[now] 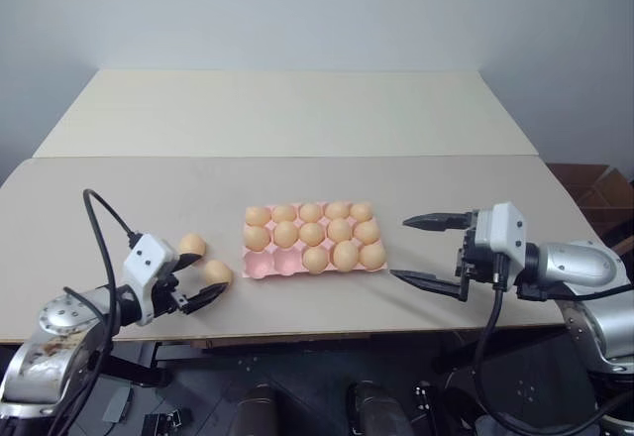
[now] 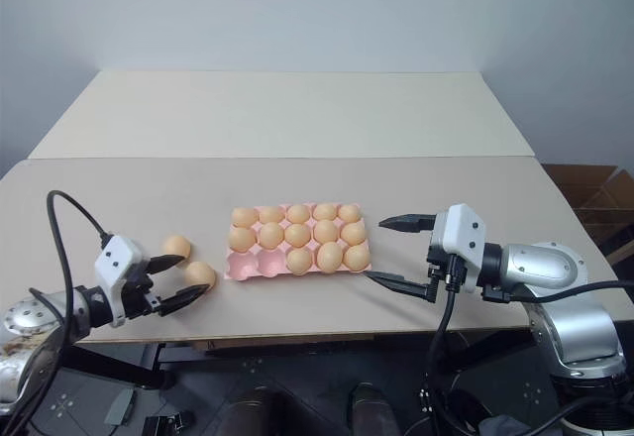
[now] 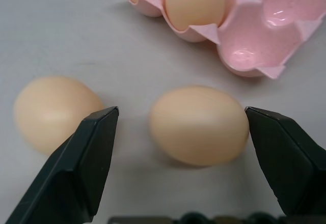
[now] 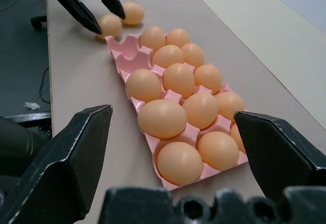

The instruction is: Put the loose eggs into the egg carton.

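Observation:
Two loose eggs lie on the table left of the egg carton [image 1: 263, 266]: one [image 1: 191, 246] farther back, one [image 1: 217, 272] nearer the front edge. My left gripper [image 1: 201, 279] is open, its two black fingers straddling the nearer egg [image 3: 197, 124]; the other egg [image 3: 53, 113] lies just outside one finger. The pink carton [image 3: 254, 35] holds several eggs, and two cups at its front left are bare. My right gripper [image 1: 400, 249] hovers open just right of the carton, holding nothing.
The tan table's front edge runs close below both grippers. A second, paler table [image 1: 287, 109] adjoins at the back. A brown cardboard box [image 1: 599, 193] stands off the table at the far right.

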Motion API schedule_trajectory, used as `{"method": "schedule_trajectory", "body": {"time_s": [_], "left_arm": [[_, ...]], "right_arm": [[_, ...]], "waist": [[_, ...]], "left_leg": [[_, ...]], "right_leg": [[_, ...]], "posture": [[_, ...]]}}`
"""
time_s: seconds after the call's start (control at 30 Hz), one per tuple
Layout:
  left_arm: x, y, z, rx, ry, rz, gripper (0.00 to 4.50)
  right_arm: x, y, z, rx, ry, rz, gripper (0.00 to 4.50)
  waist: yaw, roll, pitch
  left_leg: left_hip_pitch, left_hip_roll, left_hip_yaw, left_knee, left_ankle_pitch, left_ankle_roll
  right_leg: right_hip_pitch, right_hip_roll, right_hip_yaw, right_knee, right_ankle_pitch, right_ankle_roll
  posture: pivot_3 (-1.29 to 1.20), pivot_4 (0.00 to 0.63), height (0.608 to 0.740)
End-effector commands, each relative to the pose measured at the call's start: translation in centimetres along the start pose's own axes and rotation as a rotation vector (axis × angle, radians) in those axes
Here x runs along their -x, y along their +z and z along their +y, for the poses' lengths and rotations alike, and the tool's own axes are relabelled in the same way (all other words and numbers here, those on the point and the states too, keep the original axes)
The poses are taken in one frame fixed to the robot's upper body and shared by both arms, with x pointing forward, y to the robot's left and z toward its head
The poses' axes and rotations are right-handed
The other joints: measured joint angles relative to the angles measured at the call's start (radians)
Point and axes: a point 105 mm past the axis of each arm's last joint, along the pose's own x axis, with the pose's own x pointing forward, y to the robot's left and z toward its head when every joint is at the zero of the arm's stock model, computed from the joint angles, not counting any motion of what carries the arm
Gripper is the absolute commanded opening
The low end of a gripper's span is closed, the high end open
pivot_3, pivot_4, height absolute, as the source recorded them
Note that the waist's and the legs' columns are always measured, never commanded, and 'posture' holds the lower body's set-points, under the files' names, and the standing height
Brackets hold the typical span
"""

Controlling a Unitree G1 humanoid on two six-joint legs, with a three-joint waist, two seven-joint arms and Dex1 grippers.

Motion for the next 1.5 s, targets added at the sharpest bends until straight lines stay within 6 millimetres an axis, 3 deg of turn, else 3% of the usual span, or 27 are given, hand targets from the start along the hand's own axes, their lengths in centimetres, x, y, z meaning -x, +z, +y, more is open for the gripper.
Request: {"method": "schedule_trajectory", "body": {"time_s": [0.03, 0.23, 0.4, 0.6, 0.83, 0.97, 1.27, 1.47, 1.5], "left_arm": [[-0.9, 0.0, 0.1, -0.01, 0.002, 0.0, 4.29], [-1.9, 0.0, 0.3, 0.003, 0.002, 0.005, 4.29], [-2.0, 0.4, 0.6, 0.0, 0.007, -0.009, 2.77], [-1.0, 1.2, 0.6, -0.039, 0.011, -0.038, 2.77], [-0.5, 5.9, -1.5, -0.115, -0.105, -0.238, 2.77], [-1.9, 7.5, -3.0, -0.151, -0.191, -0.28, 2.77], [-5.8, 8.2, -5.7, -0.163, -0.359, -0.266, 2.77], [-5.9, 8.0, -5.7, -0.154, -0.38, -0.252, 4.46], [-5.8, 8.2, -5.6, -0.155, -0.378, -0.26, 4.49]], "right_arm": [[0.0, 1.3, 0.1, 0.049, -0.001, -0.04, 4.5], [0.0, 1.5, -0.1, 0.056, -0.004, -0.046, 4.5], [-0.1, 1.5, -0.1, 0.059, -0.013, -0.047, 4.5], [-0.2, 1.5, -0.2, 0.06, -0.024, -0.051, 4.5], [-0.5, 1.5, 0.0, 0.06, -0.021, -0.056, 4.5], [-0.5, 1.4, 0.0, 0.061, -0.022, -0.055, 4.5], [-0.4, 1.5, 0.1, 0.065, -0.039, -0.05, 4.5], [-0.2, 1.5, 0.2, 0.058, -0.062, -0.048, 4.5], [-0.2, 1.5, 0.2, 0.057, -0.063, -0.049, 4.5]], "waist": [[0.0, 0.0, 0.0], [-0.001, 0.0, 0.0], [-0.002, 0.0, 0.0], [-0.002, 0.0, 0.0], [0.002, 0.0, 0.0], [0.007, 0.0, 0.0], [0.004, 0.0, 0.0], [-0.001, 0.0, 0.0], [-0.001, 0.0, 0.0]], "left_leg": [[0.0, 0.0, 0.0, 0.0, 0.0, 0.0], [0.0, 0.0, 0.0, 0.0, 0.0, 0.0], [0.0, 0.0, 0.0, 0.0, 0.0, 0.0], [0.0, 0.0, 0.0, 0.0, 0.0, 0.0], [0.0, 0.0, 0.0, 0.0, 0.0, 0.0], [0.0, -0.001, 0.0, 0.0, 0.0, 0.0], [0.0, -0.001, -0.001, 0.0, 0.0, 0.0], [0.0, -0.001, -0.001, 0.0, 0.0, 0.0], [0.0, -0.001, -0.001, 0.0, 0.0, 0.0]], "right_leg": [[0.0, 0.0, 0.0, 0.0, 0.0, 0.0], [0.0, 0.0, 0.0, 0.0, 0.0, 0.0], [0.0, 0.0, 0.0, 0.0, 0.0, 0.0], [0.0, 0.0, 0.0, 0.0, 0.0, 0.0], [0.0, 0.0, 0.0, 0.0, 0.0, 0.0], [0.001, 0.0, 0.0, 0.0, 0.001, 0.001], [0.001, 0.0, 0.0, 0.0, 0.001, 0.002], [0.001, 0.001, 0.001, 0.0, 0.001, 0.002], [0.001, 0.001, 0.001, 0.0, 0.001, 0.002]], "posture": [[0.0, 0.15, 0.74], [0.0, 0.15, 0.74], [0.0, 0.15, 0.74], [0.0, 0.15, 0.74], [0.0, 0.15, 0.74], [0.0, 0.15, 0.74], [0.0, 0.15, 0.74], [0.0, 0.15, 0.74], [0.0, 0.15, 0.74]]}}
